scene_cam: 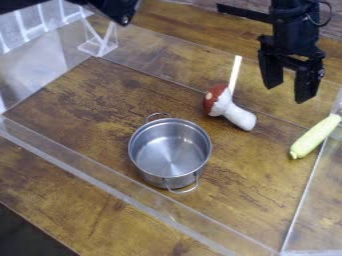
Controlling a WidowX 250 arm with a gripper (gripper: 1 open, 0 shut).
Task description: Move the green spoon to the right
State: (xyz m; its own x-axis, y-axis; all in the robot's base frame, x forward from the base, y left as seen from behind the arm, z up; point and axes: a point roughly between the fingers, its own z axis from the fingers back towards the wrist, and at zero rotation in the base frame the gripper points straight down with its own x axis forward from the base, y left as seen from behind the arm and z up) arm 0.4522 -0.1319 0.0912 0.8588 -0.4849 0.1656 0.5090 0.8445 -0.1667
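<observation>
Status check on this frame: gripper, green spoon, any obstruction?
Gripper open, empty, above table. Green spoon lying near right wall, apart from mushroom toy. Nothing in the way.
</observation>
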